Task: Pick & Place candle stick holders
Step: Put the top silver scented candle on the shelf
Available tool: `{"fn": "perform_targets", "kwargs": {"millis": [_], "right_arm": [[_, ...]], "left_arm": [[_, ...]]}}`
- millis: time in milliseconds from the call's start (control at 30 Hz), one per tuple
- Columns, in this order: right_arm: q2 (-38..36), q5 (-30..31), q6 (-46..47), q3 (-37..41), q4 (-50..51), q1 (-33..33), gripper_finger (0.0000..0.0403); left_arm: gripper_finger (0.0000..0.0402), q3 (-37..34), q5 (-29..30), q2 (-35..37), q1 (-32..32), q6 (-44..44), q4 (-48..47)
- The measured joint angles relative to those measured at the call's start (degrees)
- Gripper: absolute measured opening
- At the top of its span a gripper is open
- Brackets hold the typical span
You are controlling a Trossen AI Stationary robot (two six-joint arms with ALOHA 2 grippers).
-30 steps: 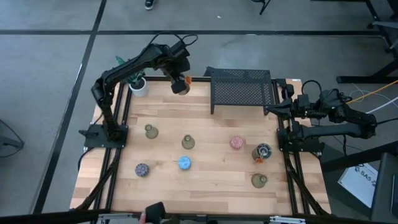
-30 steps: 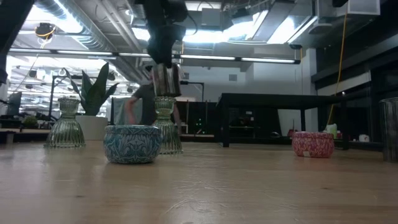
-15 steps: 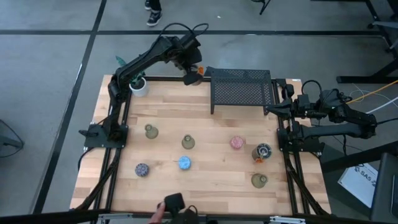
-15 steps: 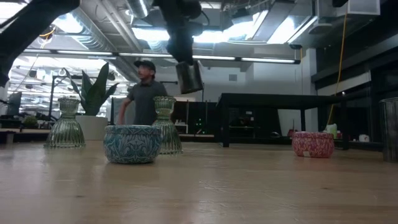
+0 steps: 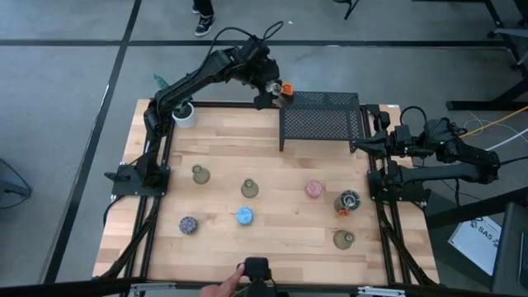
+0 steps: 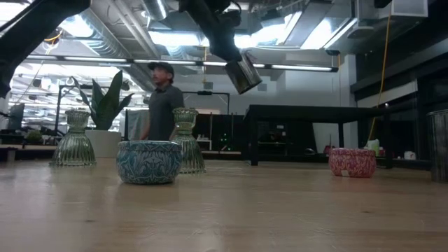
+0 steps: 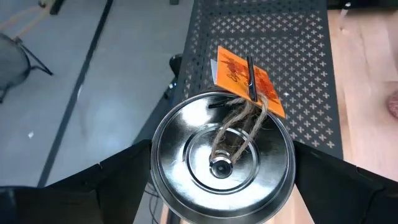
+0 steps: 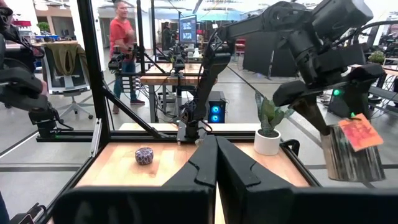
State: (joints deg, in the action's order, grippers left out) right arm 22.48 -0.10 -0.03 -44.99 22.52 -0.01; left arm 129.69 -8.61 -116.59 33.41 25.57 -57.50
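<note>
The left hand (image 5: 275, 89), clenched on a silvery holder (image 5: 279, 88), has swung from near the plant (image 5: 183, 111) to the mesh rack (image 5: 322, 115) at twelve o'clock; placement looks imminent.

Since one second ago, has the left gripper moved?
Yes. The left gripper, holding the silvery holder, moved away from the potted plant to the black mesh rack.
</note>
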Motion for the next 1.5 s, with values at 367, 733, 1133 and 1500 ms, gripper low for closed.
{"fn": "perform_targets", "kwargs": {"millis": [367,733,1133,1500], "right_arm": [[0.0,0.0,0.0,0.0,0.0,0.0,0.0007],[0.0,0.0,0.0,0.0,0.0,0.0,0.0007],[0.0,0.0,0.0,0.0,0.0,0.0,0.0007],[0.0,0.0,0.0,0.0,0.0,0.0,0.0007]], "left_arm": [[0.0351,-0.2,-0.6,-3.5,-1.2,0.3,0.4],[0.0351,-0.2,-3.5,-4.3,-1.8,0.3,3.7],[0.0352,-0.2,-3.3,-5.4,-1.9,0.7,3.1],[0.0352,-0.2,-5.7,-6.4,-2.0,0.3,3.6]]}}
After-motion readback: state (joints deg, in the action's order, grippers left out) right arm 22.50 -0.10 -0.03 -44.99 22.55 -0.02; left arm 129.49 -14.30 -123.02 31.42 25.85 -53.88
